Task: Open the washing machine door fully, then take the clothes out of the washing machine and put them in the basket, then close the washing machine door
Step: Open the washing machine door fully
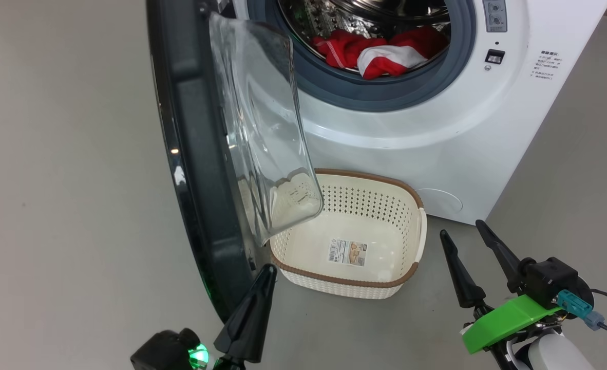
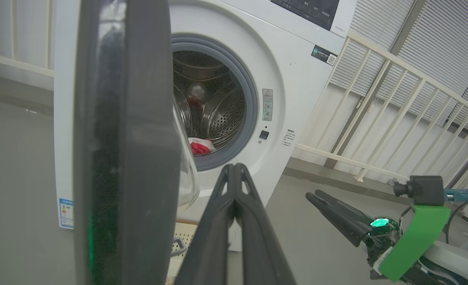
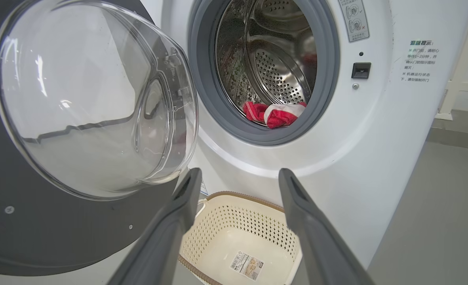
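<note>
One washing machine door (image 1: 195, 154), black-rimmed, bulging clear glass.

A: Any readable text?
B: Yes. washing machine (image 3: 376, 150) front, right side: Chinese notice (image 3: 421, 60), teal heading 温馨提示, and the small lines under it include 1-2分钟.
A: Other labels?
B: Above it a grey warning sticker (image 3: 353, 19), pictograms only. The dark label (image 2: 323, 54) has a QR code; the blue label (image 2: 66, 213) on the machine's side is too small to read. The barcode sticker (image 3: 246, 266) in the basket (image 3: 234, 196) has unreadable print.
</note>
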Robot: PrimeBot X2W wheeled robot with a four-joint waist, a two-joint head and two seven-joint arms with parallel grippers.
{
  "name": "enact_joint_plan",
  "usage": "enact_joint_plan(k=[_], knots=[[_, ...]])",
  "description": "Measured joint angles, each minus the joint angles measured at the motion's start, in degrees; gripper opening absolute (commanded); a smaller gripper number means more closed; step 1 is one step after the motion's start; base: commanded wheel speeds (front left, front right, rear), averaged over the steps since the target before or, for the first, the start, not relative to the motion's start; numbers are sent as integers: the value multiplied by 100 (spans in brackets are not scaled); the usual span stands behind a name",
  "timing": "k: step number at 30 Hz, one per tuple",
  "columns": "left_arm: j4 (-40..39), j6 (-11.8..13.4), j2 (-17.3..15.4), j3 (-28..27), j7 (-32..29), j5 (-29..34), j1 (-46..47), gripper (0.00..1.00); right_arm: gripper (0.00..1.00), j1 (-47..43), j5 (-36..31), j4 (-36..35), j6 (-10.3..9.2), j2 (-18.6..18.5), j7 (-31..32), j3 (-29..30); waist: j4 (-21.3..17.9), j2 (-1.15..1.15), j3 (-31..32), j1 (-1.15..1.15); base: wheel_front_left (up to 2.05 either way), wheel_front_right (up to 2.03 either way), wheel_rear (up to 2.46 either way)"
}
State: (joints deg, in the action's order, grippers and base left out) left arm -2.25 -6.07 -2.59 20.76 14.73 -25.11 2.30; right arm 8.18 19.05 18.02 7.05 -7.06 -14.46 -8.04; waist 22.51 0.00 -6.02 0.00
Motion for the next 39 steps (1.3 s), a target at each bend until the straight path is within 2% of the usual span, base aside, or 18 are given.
enact_joint_plan(k=[7, 15, 21, 25, 33, 35, 39], knots=[[490, 16, -3, -194, -1, -205, 31, 0, 100, 0, 0, -21, 0, -7, 0, 4, 3, 0, -2, 0, 0, 0, 0], [602, 90, 38, -567, -2, -248, 76, 0, 100, -1, 1, -47, 0, -5, 0, 5, 24, 0, 17, 0, 0, 0, 0], [567, 305, 47, -1299, -2, -244, 49, 0, 100, -2, 1, -80, 0, -4, 0, 3, 63, 0, -30, 0, 0, 0, 0], [584, 308, 51, -1804, -2, -131, 24, 0, 100, -2, 1, -92, 0, -4, 0, -1, 78, 0, -59, 0, 0, 0, 0], [856, 237, 85, -2687, -2, 64, 174, 0, 100, -1, 1, -133, 0, -1, 0, -5, 47, 0, -153, 0, 0, 0, 0], [985, 157, 59, -2929, -2, 336, 292, 0, 100, 1, 0, -138, 0, 0, 0, -12, 26, 0, -189, 0, 0, 0, 0], [1374, 22, 51, -3410, -1, 457, 610, 0, 100, 14, -3, -140, 0, -1, 0, -12, -18, 0, -295, 0, 0, 0, 0]])
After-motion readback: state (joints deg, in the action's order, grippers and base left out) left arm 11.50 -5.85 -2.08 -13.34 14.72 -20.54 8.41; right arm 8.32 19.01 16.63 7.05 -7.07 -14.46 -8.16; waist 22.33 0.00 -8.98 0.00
